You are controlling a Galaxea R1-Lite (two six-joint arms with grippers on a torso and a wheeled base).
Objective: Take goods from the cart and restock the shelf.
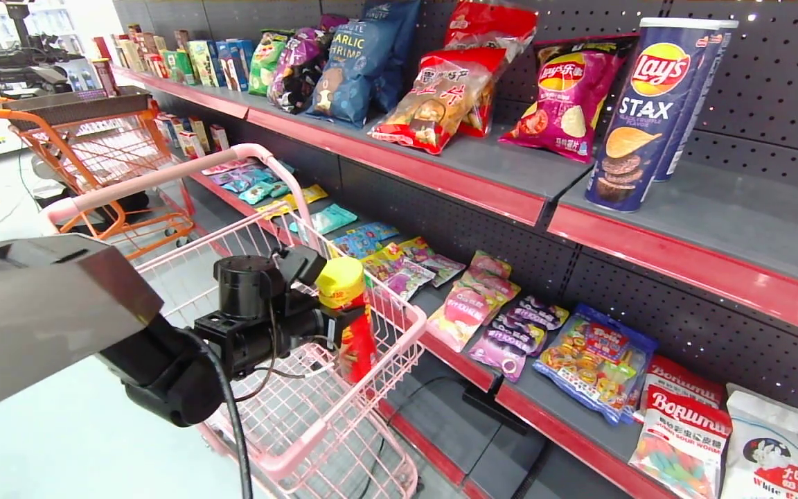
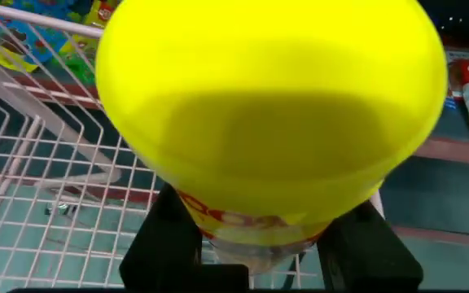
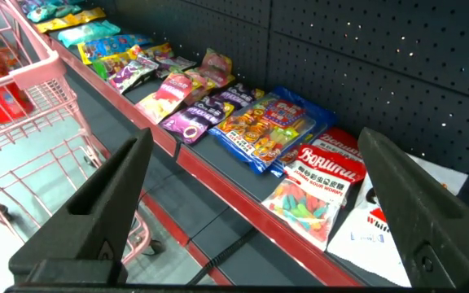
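The left gripper (image 1: pixel 337 324) is clamped on a tall canister (image 1: pixel 356 346) with a yellow lid and a red wrapper, held upright just left of centre in the head view, its lid above the rim of the pink cart (image 1: pixel 163 177) and its lower body in front of the basket wire. The fingers sit on the tube just under the lid, one on each side. By its look this is a thin-walled snack tube: probably light, stiff along its length but easy to dent if squeezed hard, with a glossy wrapper that could slip. The press-on lid is a poor place to grip since it might pop off, so the present hold on the body below it seems sound, and the tube should stay vertical so it can be stood on its base. The right gripper (image 3: pixel 255 216) is spread wide with nothing in it, above the lower shelf (image 1: pixel 579 433) with its flat candy bags (image 1: pixel 593 360). As for writing, the canister's wrapper carries red lettering cut off by the lid, so no whole word can be made out. Two blue cans (image 1: pixel 641 118) of like shape stand on the upper shelf (image 1: pixel 752 215) at upper right — a likely home, with bare board beside them.
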